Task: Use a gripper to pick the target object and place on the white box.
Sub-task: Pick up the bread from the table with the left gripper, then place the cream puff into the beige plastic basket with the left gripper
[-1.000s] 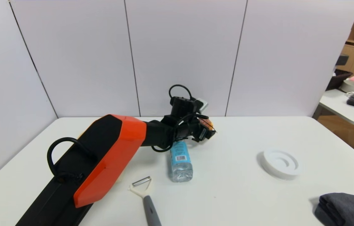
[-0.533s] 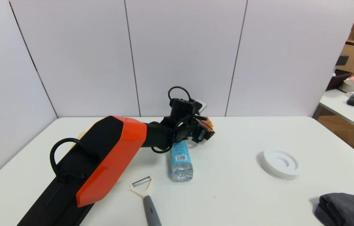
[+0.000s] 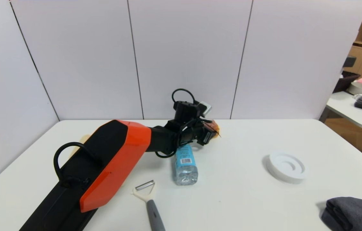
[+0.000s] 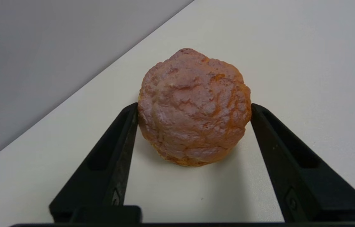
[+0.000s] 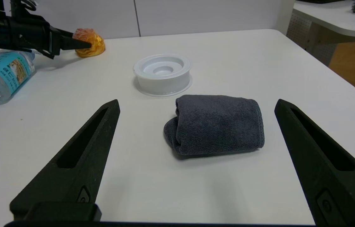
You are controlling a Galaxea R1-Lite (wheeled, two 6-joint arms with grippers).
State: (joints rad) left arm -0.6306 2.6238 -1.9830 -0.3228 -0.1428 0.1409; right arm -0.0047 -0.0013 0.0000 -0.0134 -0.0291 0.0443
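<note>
The golden-brown cream puff [image 4: 193, 107] rests on the white table near the back wall. My left gripper [image 4: 194, 107] has its two black fingertips pressed against the puff's opposite sides, but it is still closing on it. In the head view that gripper [image 3: 213, 131] reaches out from the black-and-orange arm and mostly covers the puff [image 3: 215, 124]. The white box is almost fully hidden behind my left arm; only a cream edge [image 3: 75, 148] peeks out. My right gripper [image 5: 196, 104] hangs open over the near right table, out of the head view.
A blue-labelled water bottle [image 3: 184, 163] lies just below the left gripper. A peeler [image 3: 148, 195] lies near the front edge. A white ringed disc [image 3: 286, 166] sits to the right, and a rolled grey towel [image 5: 215, 124] lies in front of the right gripper.
My left arm has lowered slightly, its gripper closing on the cream puff. Nothing else has moved.
</note>
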